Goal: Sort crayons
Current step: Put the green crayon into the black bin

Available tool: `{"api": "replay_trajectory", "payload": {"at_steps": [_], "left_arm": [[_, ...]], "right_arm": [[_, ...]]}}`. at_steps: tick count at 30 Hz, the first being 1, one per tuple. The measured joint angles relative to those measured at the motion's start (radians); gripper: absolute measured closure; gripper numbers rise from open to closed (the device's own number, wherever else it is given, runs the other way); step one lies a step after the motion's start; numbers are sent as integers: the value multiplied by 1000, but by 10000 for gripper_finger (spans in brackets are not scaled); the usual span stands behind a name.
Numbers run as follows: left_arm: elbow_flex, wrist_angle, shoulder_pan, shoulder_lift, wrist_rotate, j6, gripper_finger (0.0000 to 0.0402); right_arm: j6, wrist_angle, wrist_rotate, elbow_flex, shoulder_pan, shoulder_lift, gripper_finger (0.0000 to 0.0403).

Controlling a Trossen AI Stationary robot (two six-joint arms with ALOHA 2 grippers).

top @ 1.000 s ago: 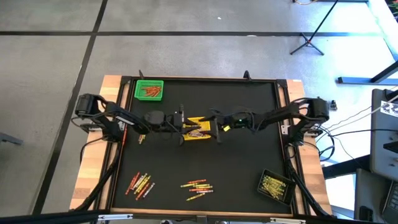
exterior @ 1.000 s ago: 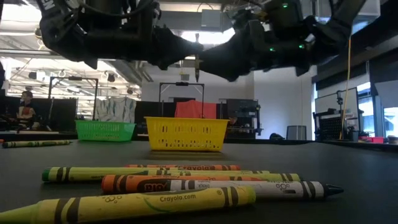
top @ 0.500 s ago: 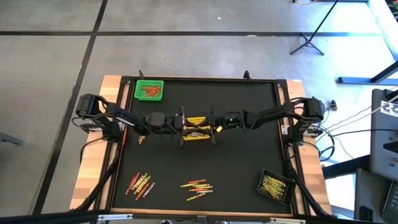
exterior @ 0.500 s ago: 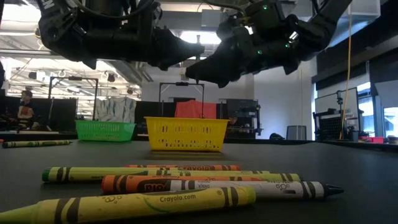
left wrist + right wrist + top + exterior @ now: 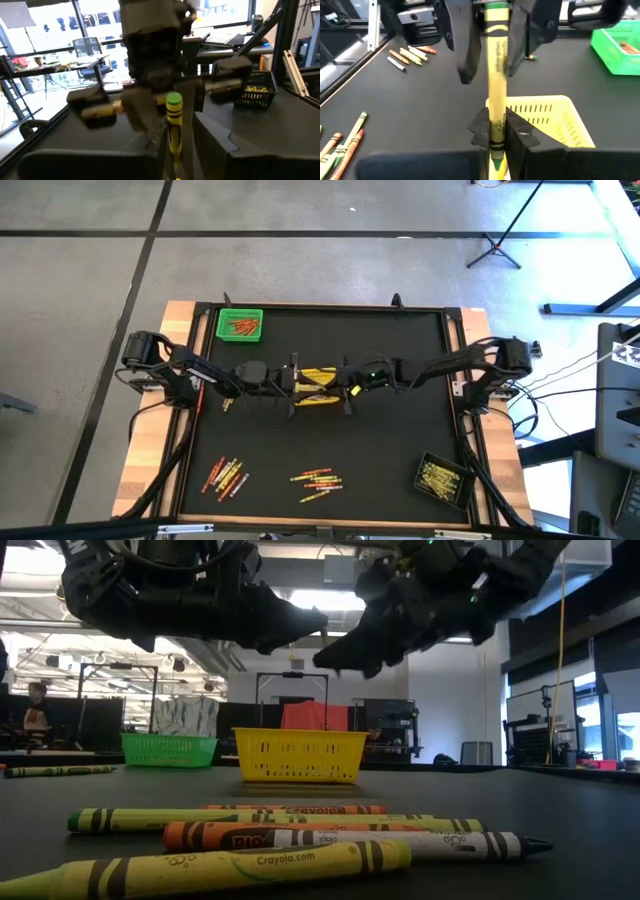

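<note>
A yellow-green crayon [image 5: 495, 65] is held in the air over the yellow basket [image 5: 318, 372] at mid-table. My right gripper [image 5: 497, 132], reaching in from the right, is shut on it. My left gripper [image 5: 492, 45], reaching in from the left, is open. Its fingers stand on either side of the crayon's upper end, with a narrow gap on each side. The left wrist view shows the crayon's green end [image 5: 173, 100]. Loose crayons lie in two heaps [image 5: 225, 475] [image 5: 317, 480] near the front edge. My right gripper pinches the crayon's lower part [image 5: 495, 112] between its two fingers. It comes from the table's right, slanting a little downward. The crayon is lifted clear above the yellow basket. Its upper end [image 5: 496, 10] reaches up between the left gripper's fingers.
A green basket [image 5: 240, 325] with orange and red crayons stands at the far left. A black basket [image 5: 440, 477] with yellow ones stands at the near right corner. Several crayons [image 5: 300, 835] lie close to the low camera. One more crayon [image 5: 55, 771] lies at the left.
My right gripper has moved toward the table's left onto the crayon that hung below the left gripper's fingertips. It has taken hold of the crayon and its wrist has tipped. The crayon stays above the yellow basket.
</note>
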Motion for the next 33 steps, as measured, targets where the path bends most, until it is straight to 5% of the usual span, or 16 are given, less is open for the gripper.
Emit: {"api": "replay_trajectory", "payload": {"at_steps": [6, 10, 15, 24, 33], "left_arm": [[0, -45, -31, 0, 10, -5, 297], [0, -59, -48, 0, -1, -3, 297], [0, -60, -83, 0, -6, -37, 298], [0, -40, -158, 0, -14, -61, 298], [0, 9, -179, -1, -19, -61, 298]], "right_arm": [[17, -301, 163, 0, 86, -155, 383], [121, -515, 299, 0, 186, -254, 366], [309, -752, 347, 0, 333, -347, 383], [863, -1048, 260, 0, 655, -391, 363], [1552, -1139, 252, 0, 1019, -380, 388]]}}
